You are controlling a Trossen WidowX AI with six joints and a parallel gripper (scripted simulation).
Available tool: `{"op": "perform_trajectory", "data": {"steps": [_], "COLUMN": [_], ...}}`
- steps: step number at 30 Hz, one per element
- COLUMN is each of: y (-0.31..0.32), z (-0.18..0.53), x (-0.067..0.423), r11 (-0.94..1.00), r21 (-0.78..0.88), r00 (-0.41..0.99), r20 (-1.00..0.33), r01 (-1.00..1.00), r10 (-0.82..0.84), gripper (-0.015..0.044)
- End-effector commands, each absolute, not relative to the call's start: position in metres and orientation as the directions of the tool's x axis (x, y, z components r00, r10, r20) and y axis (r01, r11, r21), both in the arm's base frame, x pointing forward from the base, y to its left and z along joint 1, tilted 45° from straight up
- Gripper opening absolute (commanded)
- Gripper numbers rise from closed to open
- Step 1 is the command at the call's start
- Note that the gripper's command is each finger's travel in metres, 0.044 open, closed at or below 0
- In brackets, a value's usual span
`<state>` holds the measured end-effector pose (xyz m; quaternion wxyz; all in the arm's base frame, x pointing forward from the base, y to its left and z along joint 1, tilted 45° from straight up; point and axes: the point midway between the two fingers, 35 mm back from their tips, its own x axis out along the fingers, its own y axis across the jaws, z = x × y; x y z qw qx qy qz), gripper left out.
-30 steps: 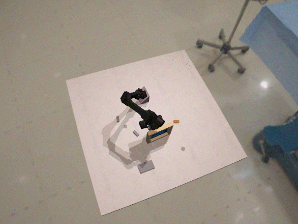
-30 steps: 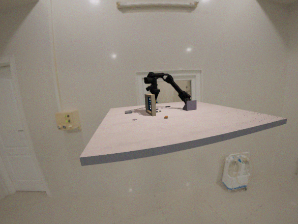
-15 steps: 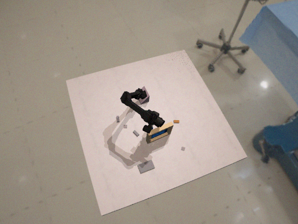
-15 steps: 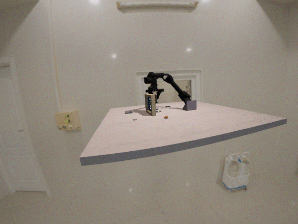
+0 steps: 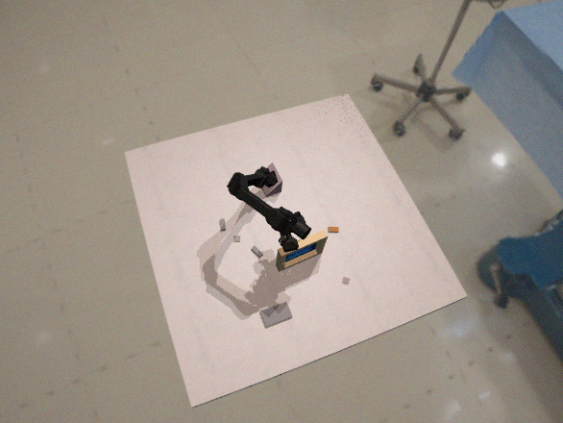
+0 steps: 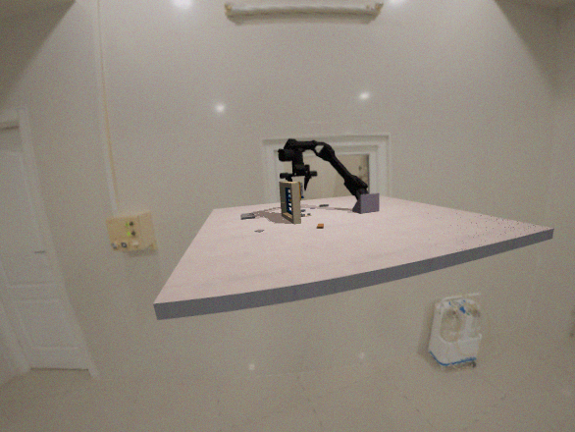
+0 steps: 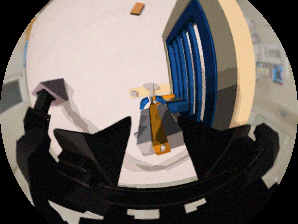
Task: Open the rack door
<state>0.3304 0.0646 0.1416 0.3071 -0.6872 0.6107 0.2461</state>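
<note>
The tan rack frame (image 5: 281, 261) (image 6: 295, 211) (image 7: 245, 65) stands upright on the table (image 5: 384, 192) (image 6: 392, 236). Its blue barred door (image 5: 301, 252) (image 6: 288, 196) (image 7: 210, 50) appears to sit within the frame. The orange-and-grey handle (image 7: 158, 125) projects from the door's face on the arm's side; a loose orange (image 6: 301, 190) block shows in the exterior view. My gripper (image 7: 154, 119) is open above the handle, one finger on each side of it in the wrist view, with gaps on both sides. In the top view the arm hides the fingertips and most of the handle.
An orange block (image 5: 332, 230) (image 6: 320, 226) (image 7: 137, 8) lies near the frame's far end. Small grey blocks (image 5: 257, 251) lie on the arm's side, another (image 5: 346, 281) beyond the frame. A flat grey box (image 5: 276, 316) (image 6: 248, 216) and a purple wedge (image 6: 369, 202) also stand there.
</note>
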Motion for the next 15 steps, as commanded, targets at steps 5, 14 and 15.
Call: {"op": "perform_trajectory", "data": {"steps": [5, 14, 15], "y": [0.0646, 0.0646, 0.0646], "z": [0.1412, 0.1412, 0.1412], "x": [0.3313, 0.3313, 0.3313], "r11": [-0.301, -0.306, -0.306], "r21": [0.110, 0.116, 0.116], "r00": [0.136, 0.136, 0.136], "r20": [-0.712, -0.712, -0.712], "r01": [-0.947, -0.945, -0.945], "r10": [-0.689, -0.689, -0.689], "gripper": [0.0287, 0.0260, 0.0254]}}
